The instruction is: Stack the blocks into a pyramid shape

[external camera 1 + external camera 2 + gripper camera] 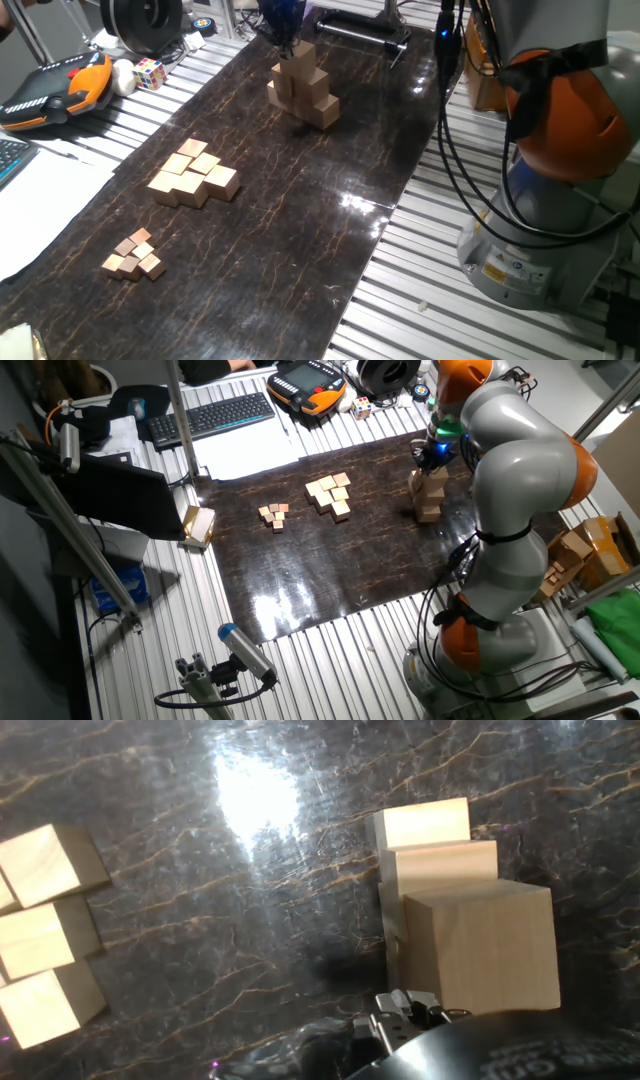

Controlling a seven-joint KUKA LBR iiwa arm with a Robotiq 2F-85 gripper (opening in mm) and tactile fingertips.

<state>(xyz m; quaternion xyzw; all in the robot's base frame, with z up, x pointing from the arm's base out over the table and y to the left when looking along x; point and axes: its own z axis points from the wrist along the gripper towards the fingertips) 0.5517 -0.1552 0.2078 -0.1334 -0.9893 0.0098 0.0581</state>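
Note:
The blocks stand as a stepped pyramid shape at the far end of the dark mat, wider at the base with one block on top. The other fixed view shows the same stack beside the arm. My gripper hangs right over the top block, at or just touching its upper edge. From the hand view I look down on the stepped blocks, and only a metal bit of the gripper shows at the bottom edge. Its fingers are hidden, so whether it holds the top block is unclear.
A cluster of medium tan cubes lies mid-mat, with tiny cubes nearer the front. Three tan cubes line the hand view's left edge. A teach pendant, a puzzle cube and the robot base flank the mat.

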